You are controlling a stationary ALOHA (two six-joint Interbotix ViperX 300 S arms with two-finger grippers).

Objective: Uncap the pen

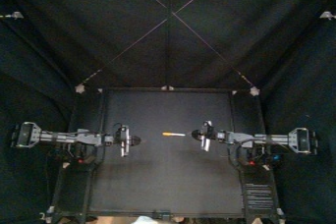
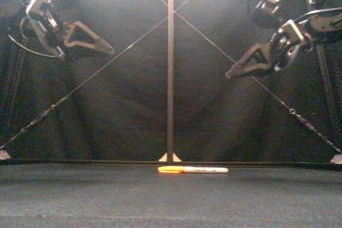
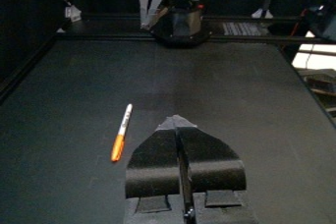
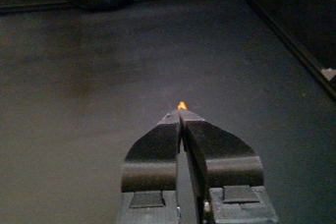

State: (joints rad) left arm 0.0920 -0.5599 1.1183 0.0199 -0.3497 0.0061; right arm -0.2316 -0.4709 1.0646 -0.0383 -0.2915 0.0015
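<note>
The pen (image 2: 193, 170) lies flat mid-counter (image 1: 168, 184), its orange end (image 3: 116, 150) toward the left arm. It sits between the two claws, which hang above it and touch nothing. The left claw (image 3: 183, 122) and right claw (image 4: 180, 115) both have their jaws pressed together, so coming down like that would only knock the pen away. The pen is thin and round, and an off-centre pinch would likely roll it or squirt it out. It is also short, so two claws working close together may collide. If both land on the barrel, or one holds loosely, the cap won't pull free.
</note>
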